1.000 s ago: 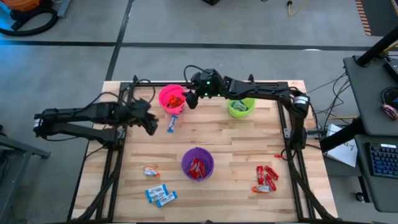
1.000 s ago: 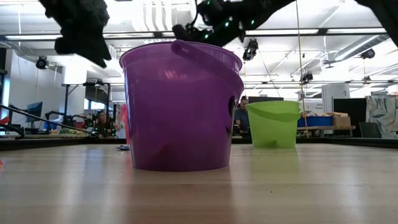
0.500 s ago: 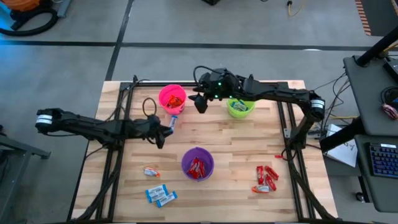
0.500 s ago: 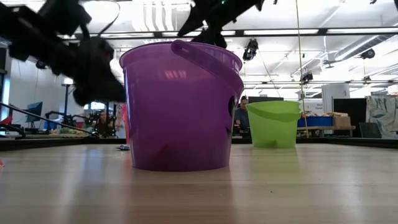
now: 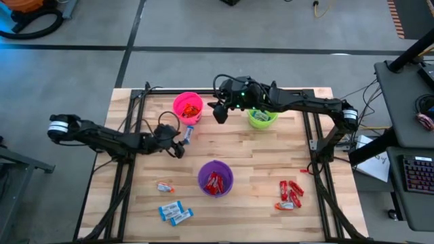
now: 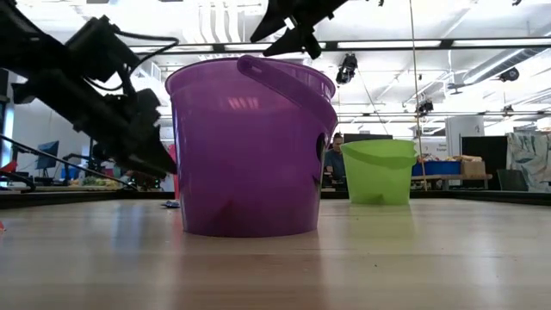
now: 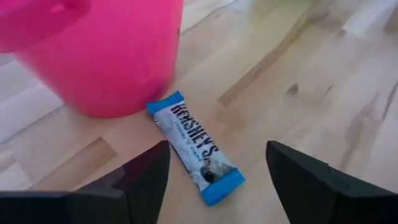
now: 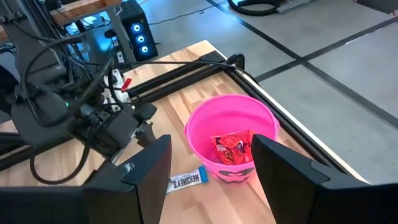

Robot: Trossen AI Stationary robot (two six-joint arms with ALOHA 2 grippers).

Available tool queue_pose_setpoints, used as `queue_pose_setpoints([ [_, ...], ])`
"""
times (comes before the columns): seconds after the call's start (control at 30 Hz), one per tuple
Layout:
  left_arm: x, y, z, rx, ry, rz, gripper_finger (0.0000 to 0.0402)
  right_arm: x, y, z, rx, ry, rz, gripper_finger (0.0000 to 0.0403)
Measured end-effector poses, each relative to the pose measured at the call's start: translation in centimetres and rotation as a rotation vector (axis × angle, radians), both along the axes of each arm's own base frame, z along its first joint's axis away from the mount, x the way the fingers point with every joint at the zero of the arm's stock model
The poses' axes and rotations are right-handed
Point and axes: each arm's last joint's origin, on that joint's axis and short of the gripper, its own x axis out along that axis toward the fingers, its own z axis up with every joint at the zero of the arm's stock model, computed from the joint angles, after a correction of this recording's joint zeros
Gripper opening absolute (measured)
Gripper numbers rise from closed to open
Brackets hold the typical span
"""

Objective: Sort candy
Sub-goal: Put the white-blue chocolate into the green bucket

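Note:
A blue-and-white wrapped candy (image 7: 196,146) lies flat on the table against the foot of the pink cup (image 7: 99,56), also seen from above as a candy (image 5: 188,133). My left gripper (image 7: 217,171) is open and low over the table, its fingers standing on either side of this candy without touching it; from above my left gripper (image 5: 178,146) sits just left of and nearer than the candy. My right gripper (image 5: 220,112) is open and empty, raised between the pink cup (image 5: 188,107) and the green cup (image 5: 262,116). The pink cup (image 8: 233,140) holds orange-red candies.
The purple cup (image 5: 215,177) with red candies stands mid-table. Loose candies lie near the front edge: blue-and-white ones (image 5: 175,212), an orange one (image 5: 165,186), and red ones (image 5: 290,194) at the right. Bare wood lies between the cups.
My left gripper has reached toward the table's right and near side and come down low beside the blue-and-white candy by the pink cup. My right gripper has drawn away from above the pink cup toward the green cup, staying raised.

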Motion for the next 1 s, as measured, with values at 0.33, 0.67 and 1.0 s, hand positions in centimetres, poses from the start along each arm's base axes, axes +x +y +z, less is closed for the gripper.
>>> queue_pose_setpoints([
  [0.33, 1.2, 0.1, -2.8, -0.019, 0.050, 0.048, 0.0240, 0.1, 0.0, -0.1, -0.015, 0.009, -0.001, 0.0215],
  [0.67, 1.4, 0.2, -4.6, -0.039, 0.076, 0.137, 0.0182, 0.0, -0.1, -0.1, -0.012, 0.009, -0.006, 0.0215],
  [1.0, 1.5, 0.3, -4.7, -0.033, 0.064, 0.160, 0.0135, 0.0, -0.1, -0.1, -0.016, 0.010, -0.023, 0.0215],
])
